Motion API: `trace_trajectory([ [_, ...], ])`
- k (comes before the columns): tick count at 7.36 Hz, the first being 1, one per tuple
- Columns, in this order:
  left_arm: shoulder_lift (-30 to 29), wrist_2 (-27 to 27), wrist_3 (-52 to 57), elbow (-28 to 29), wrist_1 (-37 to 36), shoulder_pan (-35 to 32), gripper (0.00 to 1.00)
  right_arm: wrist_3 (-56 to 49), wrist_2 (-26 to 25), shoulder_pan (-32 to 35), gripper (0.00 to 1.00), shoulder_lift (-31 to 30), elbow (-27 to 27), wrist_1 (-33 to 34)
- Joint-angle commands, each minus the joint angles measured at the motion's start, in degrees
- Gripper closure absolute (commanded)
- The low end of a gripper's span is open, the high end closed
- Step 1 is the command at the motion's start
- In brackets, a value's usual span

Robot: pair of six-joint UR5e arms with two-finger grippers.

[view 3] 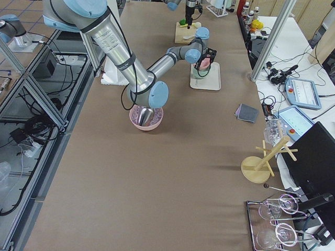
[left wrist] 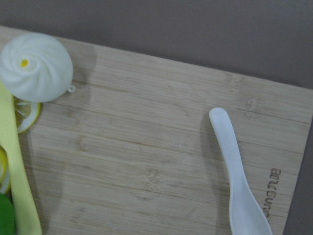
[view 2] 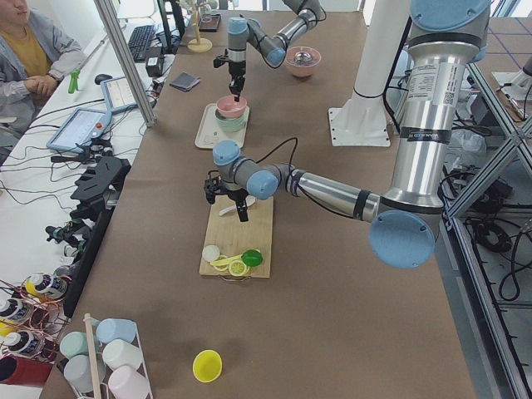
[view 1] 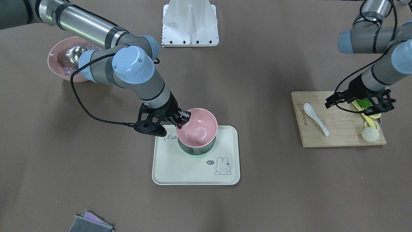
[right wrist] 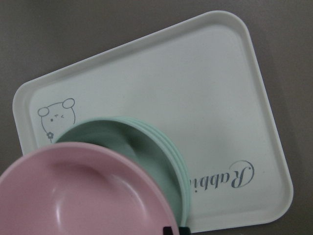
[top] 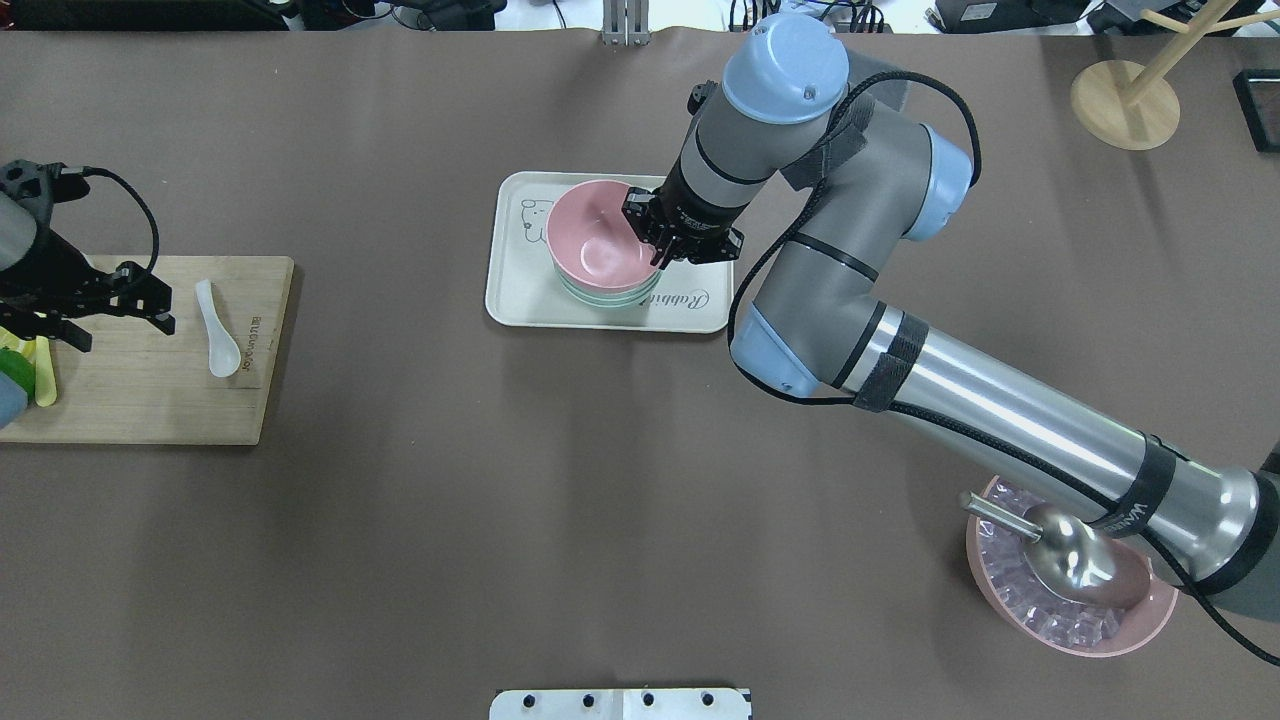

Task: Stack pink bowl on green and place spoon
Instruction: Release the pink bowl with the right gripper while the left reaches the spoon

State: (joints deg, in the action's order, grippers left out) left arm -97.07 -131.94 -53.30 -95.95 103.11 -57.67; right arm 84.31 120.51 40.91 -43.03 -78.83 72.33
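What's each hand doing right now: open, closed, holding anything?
Left hand: open, empty, above the cutting board.
Right hand: closed on the pink bowl rim.

a: route from board to tray?
b: bare desk between them, nothing standing.
a: over the pink bowl?
b: right arm leans in at its rim from the robot's right; other sides open.
a: around the spoon?
b: clear on both sides; bun and lemon slice lie well apart from it.

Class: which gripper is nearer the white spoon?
Left. The left gripper hovers over the cutting board beside the white spoon; the right gripper is far off, at the pink bowl.
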Motion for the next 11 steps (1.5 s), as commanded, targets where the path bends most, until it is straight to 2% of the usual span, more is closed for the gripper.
trace_trajectory([
  [1,-5.6,0.8,-3.0,3.8,-0.1,1.9,0.04,0.0,0.0,0.0,0.40,0.0,0.0,0.0],
  [2,-8.6,1.0,-2.9,6.4,-0.1,1.9,0.07,0.1,-0.1,0.0,0.01,0.0,-0.3,-0.2],
  [4,-10.1,3.5,-2.1,10.2,0.2,1.9,0.13,-0.3,2.0,2.8,0.00,-1.1,-3.4,0.1],
  [5,-10.1,3.7,-2.1,10.5,0.2,2.0,0.21,-0.6,5.6,5.3,0.00,-3.0,-5.3,0.1],
  [6,-10.0,3.6,-2.4,10.8,0.2,2.0,0.31,-0.9,8.1,7.3,0.00,-4.9,-6.7,0.2],
  [7,-10.1,3.6,-2.9,10.8,0.1,2.0,0.51,-1.2,9.8,8.8,0.00,-7.4,-8.8,0.2],
  [8,-10.0,3.6,-3.0,11.0,0.1,2.0,0.68,-3.2,10.0,10.1,0.00,-11.3,-11.8,0.4],
  [9,-10.0,3.5,-3.0,11.0,0.1,2.0,0.74,-7.0,11.0,12.3,0.00,-15.7,-14.6,0.5],
  [10,-10.0,3.5,-3.2,11.1,0.1,2.0,0.77,-11.7,15.4,16.7,0.00,-18.6,-14.8,0.6],
  [11,-10.0,3.5,-3.7,11.1,0.2,2.0,0.89,-16.5,18.9,20.1,0.00,-20.5,-14.7,0.7],
])
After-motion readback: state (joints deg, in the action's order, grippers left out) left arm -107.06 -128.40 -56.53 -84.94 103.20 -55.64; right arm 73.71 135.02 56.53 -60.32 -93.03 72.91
